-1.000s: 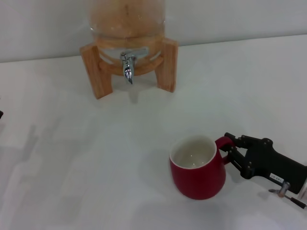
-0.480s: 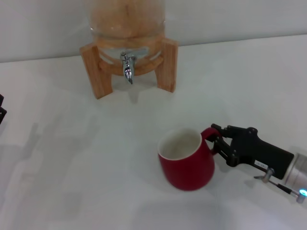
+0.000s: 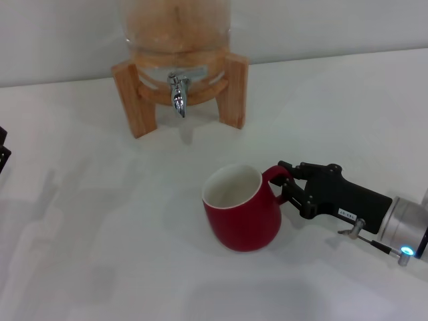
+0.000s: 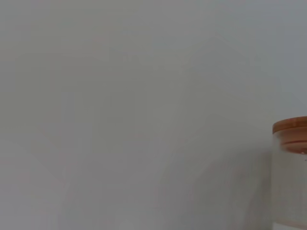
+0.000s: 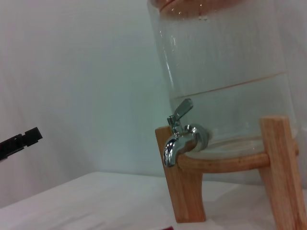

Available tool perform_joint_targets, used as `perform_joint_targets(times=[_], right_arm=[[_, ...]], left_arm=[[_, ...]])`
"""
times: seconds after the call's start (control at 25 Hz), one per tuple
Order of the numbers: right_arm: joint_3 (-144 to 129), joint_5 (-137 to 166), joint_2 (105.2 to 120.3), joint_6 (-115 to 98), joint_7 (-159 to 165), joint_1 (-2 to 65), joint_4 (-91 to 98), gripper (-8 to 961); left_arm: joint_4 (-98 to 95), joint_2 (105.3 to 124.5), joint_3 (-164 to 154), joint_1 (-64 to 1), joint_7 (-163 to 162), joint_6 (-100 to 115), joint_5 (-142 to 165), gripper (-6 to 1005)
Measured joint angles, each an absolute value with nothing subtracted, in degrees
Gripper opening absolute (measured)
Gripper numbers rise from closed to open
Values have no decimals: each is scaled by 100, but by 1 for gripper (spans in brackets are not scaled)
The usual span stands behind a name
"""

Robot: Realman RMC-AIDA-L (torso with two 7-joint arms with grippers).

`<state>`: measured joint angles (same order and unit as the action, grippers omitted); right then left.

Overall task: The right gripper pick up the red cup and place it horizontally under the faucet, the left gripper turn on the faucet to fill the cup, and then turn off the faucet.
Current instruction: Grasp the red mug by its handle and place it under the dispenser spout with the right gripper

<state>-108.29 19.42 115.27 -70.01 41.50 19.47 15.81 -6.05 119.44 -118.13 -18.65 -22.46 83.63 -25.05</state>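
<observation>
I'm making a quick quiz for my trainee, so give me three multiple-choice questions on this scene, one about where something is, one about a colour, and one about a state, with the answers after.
1. Where is the red cup relative to the faucet?
A. Directly under the spout
B. In front of the dispenser, off toward the robot's right, not under the spout
C. Behind the wooden stand

2. What colour is the inside of the cup?
A. White
B. Black
C. Red

3. What is the right gripper doing?
A. Hanging open, away from the cup
B. Pressing the faucet lever
C. Closed on the cup's handle

Answers:
1 B, the head view shows the cup held just above the table nearer the robot and to the right of the spout.
2 A, the interior shows white above the red wall.
3 C, the black fingers clamp the red loop handle at the cup's right side.
</observation>
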Motion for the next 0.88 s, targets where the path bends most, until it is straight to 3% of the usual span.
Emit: perform_joint_targets(times=[0.88], right_arm=[[-11003, 1939, 11593, -6406, 4238, 2337, 1929, 176]], left_arm=[[-583, 11944, -11821, -1856, -2283, 8358, -2428, 860]])
